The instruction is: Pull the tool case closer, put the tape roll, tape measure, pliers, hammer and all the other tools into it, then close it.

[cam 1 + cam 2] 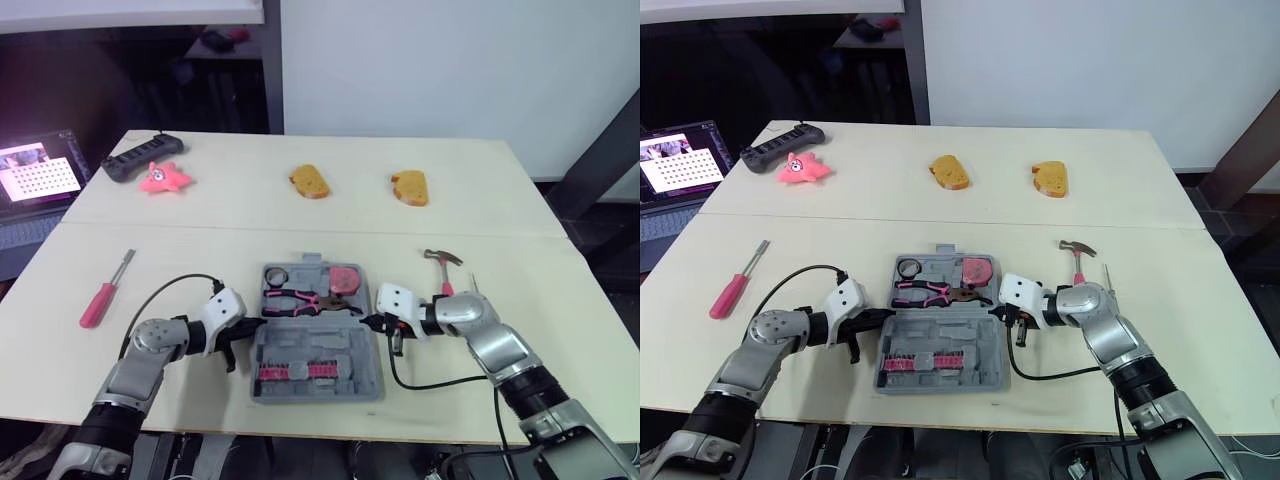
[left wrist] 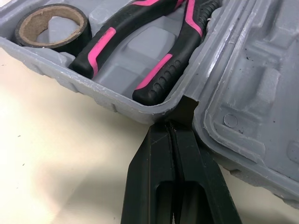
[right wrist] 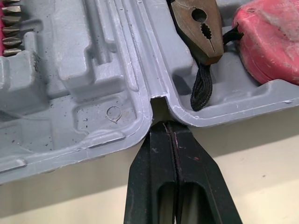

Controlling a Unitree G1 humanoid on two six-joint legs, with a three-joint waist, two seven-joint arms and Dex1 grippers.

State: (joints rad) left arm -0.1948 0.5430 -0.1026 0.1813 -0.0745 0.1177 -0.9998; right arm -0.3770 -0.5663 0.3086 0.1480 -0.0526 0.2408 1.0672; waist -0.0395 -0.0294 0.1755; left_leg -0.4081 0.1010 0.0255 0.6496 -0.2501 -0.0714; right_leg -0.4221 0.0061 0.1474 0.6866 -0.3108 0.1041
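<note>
Two sets pressed tight, left fingers [image 2: 149, 177], right fingers [image 3: 152, 177], gripping nothing, tips at tool case [image 1: 342, 347] hinge notches, lower centre

This looks like a robotics lab or test room. A plain cream tabletop [image 1: 300, 225] stands before a bare white wall panel [image 1: 450, 70]. An open laptop [image 1: 35, 180] sits beside its far left corner. Mismatched props lie near the far edge: a pink toy starfish [image 1: 163, 178] and two bread slices [image 1: 310, 181].

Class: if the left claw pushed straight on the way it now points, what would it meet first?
The tool case. The left claw, shut, points into the hinge notch between the case's two halves and seems to be touching it.
</note>
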